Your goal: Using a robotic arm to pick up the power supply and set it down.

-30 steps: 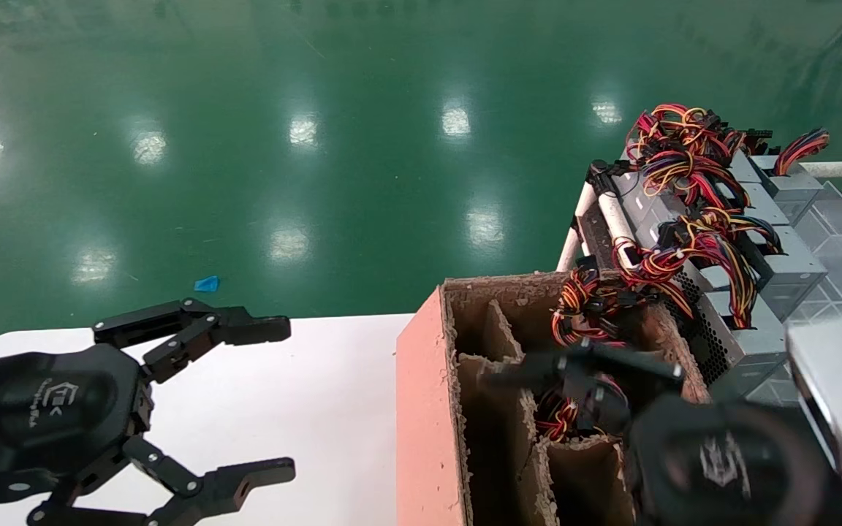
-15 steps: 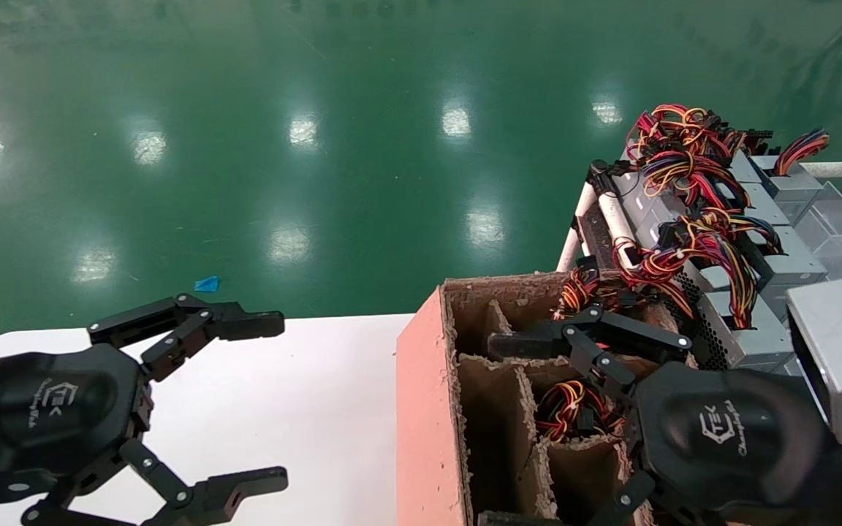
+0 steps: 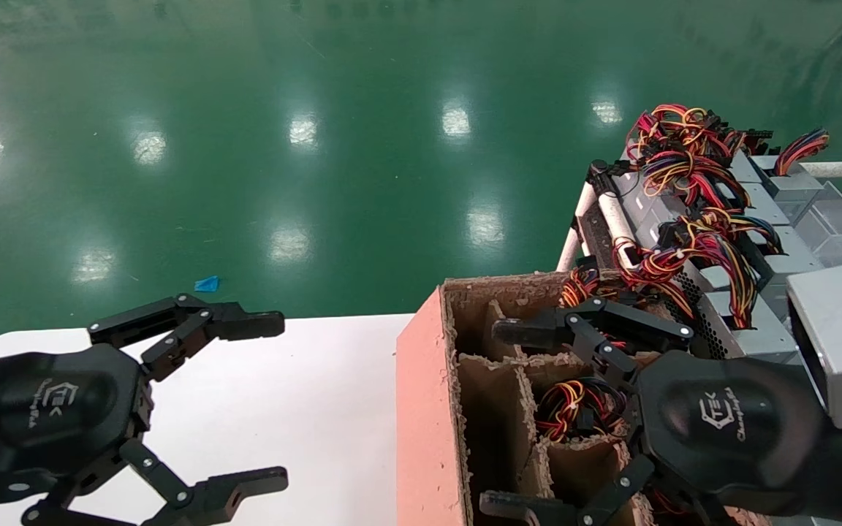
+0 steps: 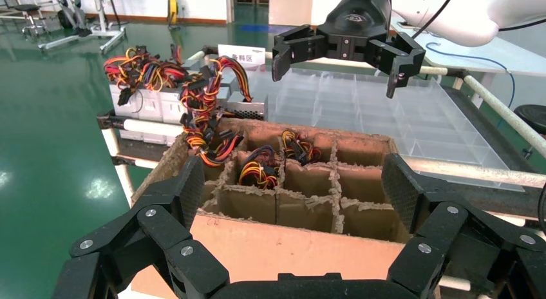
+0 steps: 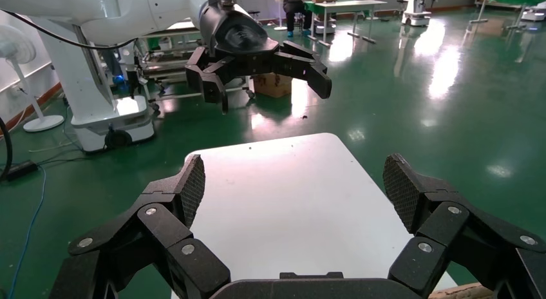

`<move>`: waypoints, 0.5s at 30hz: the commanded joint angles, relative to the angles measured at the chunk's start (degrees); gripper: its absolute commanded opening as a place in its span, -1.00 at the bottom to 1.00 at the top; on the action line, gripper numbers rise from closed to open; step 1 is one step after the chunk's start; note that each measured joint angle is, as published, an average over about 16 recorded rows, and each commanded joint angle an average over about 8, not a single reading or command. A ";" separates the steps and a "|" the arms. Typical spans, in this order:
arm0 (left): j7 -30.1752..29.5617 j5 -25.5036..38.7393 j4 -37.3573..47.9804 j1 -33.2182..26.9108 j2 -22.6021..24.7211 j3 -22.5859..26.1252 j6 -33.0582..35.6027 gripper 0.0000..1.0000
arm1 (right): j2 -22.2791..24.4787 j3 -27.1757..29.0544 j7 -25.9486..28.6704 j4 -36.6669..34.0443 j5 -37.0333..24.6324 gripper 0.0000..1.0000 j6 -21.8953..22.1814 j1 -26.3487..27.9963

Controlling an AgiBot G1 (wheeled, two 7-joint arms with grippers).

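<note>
Right gripper [image 3: 512,416]: the robotic arm's claw hangs over the cardboard crate [image 3: 428,409], fingers spread wide and holding nothing; one fingertip sits above the far cells, the other is partly cut off by the lower edge of the head view.
Left gripper [image 3: 275,398]: parked over the white table [image 3: 319,394], fingers splayed apart, nothing between them.
Power supply [image 3: 578,413]: only its red, orange, yellow and black wire bundle shows, coiled inside a middle cell of the crate just beside the right gripper's housing; the metal body is sunk out of sight below the dividers.
Crate: brown, ragged cardboard dividers, pink outer wall; its right-hand cells are hidden behind the right gripper in the head view.
Second wire bundle [image 4: 297,145]: seen from the left wrist in a neighbouring cell, its unit likewise hidden.
Stacked units [image 3: 750,256]: grey boxes with tangled wires on a rack behind the crate, some draping onto the crate's far rim.
Clear tray [image 4: 399,118]: divided plastic, beyond the crate, partly blocked by the right gripper.
Floor [image 3: 319,146]: glossy green.
</note>
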 commanded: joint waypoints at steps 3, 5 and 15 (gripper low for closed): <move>0.00 0.00 0.00 0.00 0.00 0.00 0.00 1.00 | -0.02 0.02 -0.02 -0.11 -0.04 1.00 0.07 0.07; 0.00 0.00 0.00 0.00 0.00 0.00 0.00 1.00 | -0.03 0.03 -0.02 -0.14 -0.05 1.00 0.09 0.09; 0.00 0.00 0.00 0.00 0.00 0.00 0.00 1.00 | -0.06 0.07 -0.05 -0.25 -0.09 1.00 0.15 0.14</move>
